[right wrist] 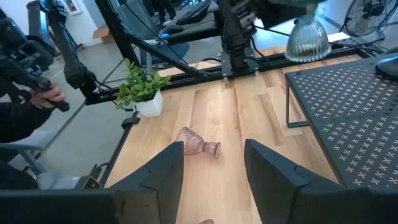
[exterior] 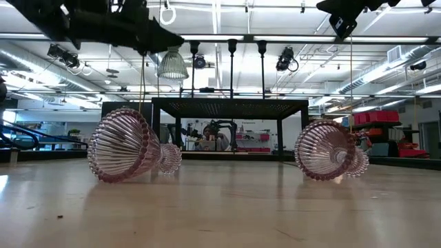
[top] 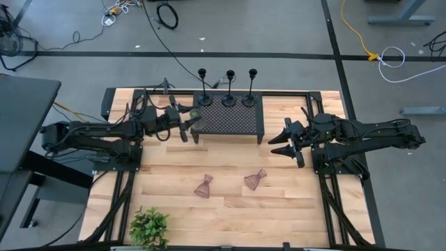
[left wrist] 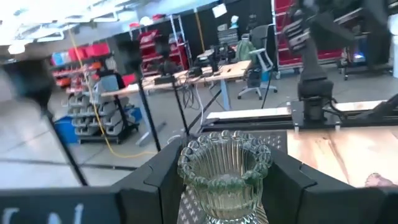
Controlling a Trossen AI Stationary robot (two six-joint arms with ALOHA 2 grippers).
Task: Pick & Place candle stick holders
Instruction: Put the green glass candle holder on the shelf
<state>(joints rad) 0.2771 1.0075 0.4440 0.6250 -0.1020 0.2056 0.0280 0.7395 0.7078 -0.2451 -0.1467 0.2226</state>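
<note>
From above, your left gripper [top: 187,125] hangs at the left end of the black mesh stand [top: 240,122], pinching a greenish glass holder [top: 194,115]; three tall black holders [top: 229,88] already stand along the back edge, and two pink glass holders [top: 203,187] lie tipped on the wood in front. Your right gripper [top: 281,141] waits off the stand's right end. At table height, the greenish holder [exterior: 172,65] hangs higher than the stand's top [exterior: 231,102], so you're mid-carry, not yet placing. The left wrist view shows the fingers [left wrist: 163,172] clamped on either side of the glass [left wrist: 225,174]. The right wrist view shows that gripper's fingers [right wrist: 161,169] spread, holding nothing, with one pink holder [right wrist: 198,144] beyond. Next you probably need to bring the glass over the mesh, lower it upright, then release.
</note>
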